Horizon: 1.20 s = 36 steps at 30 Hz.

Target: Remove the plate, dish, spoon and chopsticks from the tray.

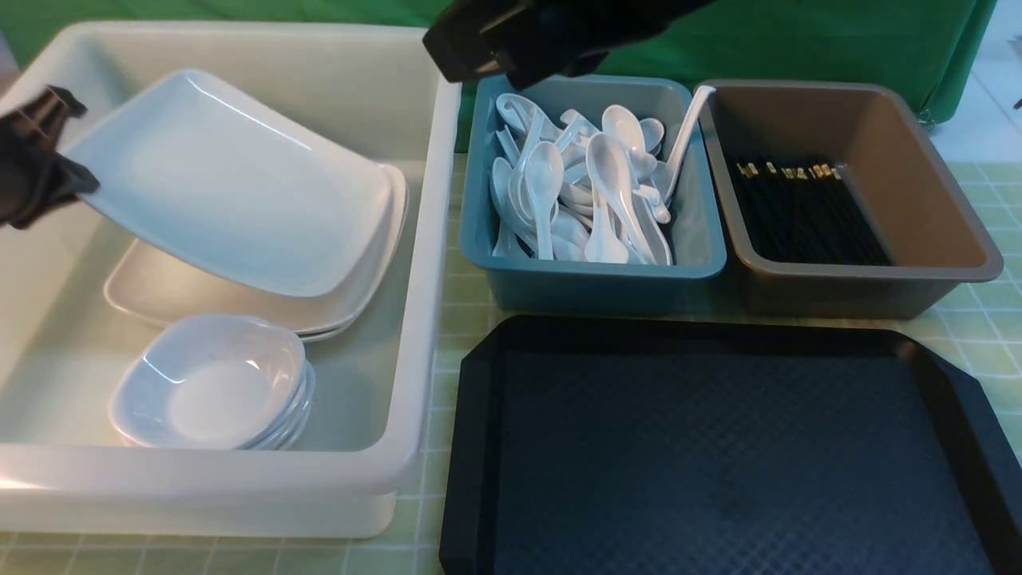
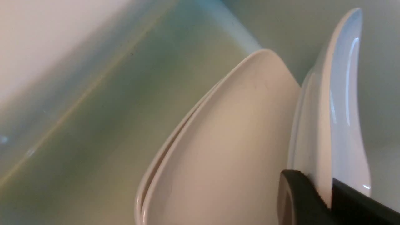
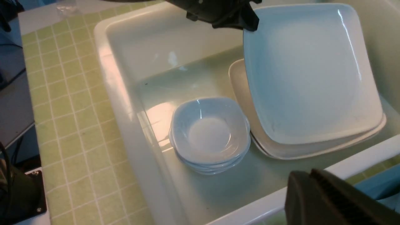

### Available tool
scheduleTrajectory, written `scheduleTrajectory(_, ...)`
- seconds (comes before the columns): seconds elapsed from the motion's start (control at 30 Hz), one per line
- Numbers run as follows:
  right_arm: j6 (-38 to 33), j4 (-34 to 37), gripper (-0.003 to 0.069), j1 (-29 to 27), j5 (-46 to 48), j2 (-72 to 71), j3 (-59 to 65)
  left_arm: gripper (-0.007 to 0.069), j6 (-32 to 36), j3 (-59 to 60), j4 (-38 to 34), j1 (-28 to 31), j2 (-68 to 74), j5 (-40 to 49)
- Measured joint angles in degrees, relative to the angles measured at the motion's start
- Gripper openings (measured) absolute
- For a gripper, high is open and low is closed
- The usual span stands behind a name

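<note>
My left gripper (image 1: 84,148) is shut on the left rim of the large white plate (image 1: 231,180). It holds the plate tilted, with the far edge resting on a stack of like plates (image 1: 160,291) inside the white tub (image 1: 431,239). In the left wrist view the fingers (image 2: 300,197) pinch the plate's rim (image 2: 325,131). My right gripper (image 1: 451,56) is shut and empty above the back left corner of the blue bin (image 1: 599,275). The black tray (image 1: 718,447) shows a bare floor. White spoons (image 1: 607,184) lie in the blue bin. Black chopsticks (image 1: 806,212) lie in the grey-brown bin (image 1: 942,239).
A stack of small white dishes (image 1: 211,383) sits at the tub's front, next to the plate stack; it also shows in the right wrist view (image 3: 209,131). One spoon (image 1: 687,136) leans upright on the blue bin's right wall. A green checked cloth (image 1: 447,303) covers the table.
</note>
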Motion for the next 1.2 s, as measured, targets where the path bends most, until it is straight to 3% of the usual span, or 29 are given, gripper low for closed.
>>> scheduleTrajectory(0.17, 1.02, 0.0, 0.0007, 0.0, 0.06, 0.0, 0.0, 0.0054, -0.65, 0.0, 1.96, -0.23, 1.36, 0.59)
scheduleTrajectory(0.4, 1.46, 0.0, 0.0007, 0.0, 0.3, 0.0, 0.0, 0.0346, -4.37, 0.0, 11.55, -0.23, 1.34, 3.02)
scheduleTrajectory(0.53, 1.48, 0.0, 0.0007, 0.0, 0.83, 0.0, 0.0, 0.0441, -5.35, 0.0, 16.96, -0.15, 0.05, 4.41)
scheduleTrajectory(0.63, 1.53, -0.21, 0.0007, 0.0, 1.92, 0.0, 0.0, 0.0465, -5.52, 0.0, 20.75, 0.03, -2.2, 4.47)
scheduleTrajectory(0.73, 3.17, -3.35, 0.0007, 0.0, 2.51, -0.53, 0.0, 0.0445, -5.07, -0.12, 23.1, 0.03, -5.24, 5.91)
scheduleTrajectory(0.8, 6.3, -9.62, 0.0007, 0.0, 2.61, -1.77, 0.0, 0.0375, -2.71, -0.45, 23.28, -0.27, -7.52, 8.28)
scheduleTrajectory(0.9, 13.47, -22.93, 0.0007, -0.32, 3.09, -6.17, 0.0, 0.013, 2.26, -1.95, 23.25, -2.32, -12.36, 15.41)
scheduleTrajectory(0.93, 14.36, -23.77, 0.0007, -0.43, 3.13, -6.55, 0.0, 0.0116, 2.92, -2.08, 23.24, -3.03, -13.08, 16.27)
scheduleTrajectory(1.0, 20.21, -34.27, 0.0008, -0.74, 3.12, -12.33, 0.0, 0.0016, 7.4, -2.21, 21.86, -6.61, -18.94, 19.84)
scheduleTrajectory(1.07, 22.2, -38.36, 0.0008, -0.81, 3.12, -15.33, -0.05, 0.0, 8.66, -2.21, 20.89, -8.93, -21.54, 20.29)
scheduleTrajectory(1.2, 27.37, -45.88, 0.0008, -0.81, 3.87, -26.77, 0.88, -0.0018, 13.03, -2.0, 16.71, -19.31, -33.18, 18.49)
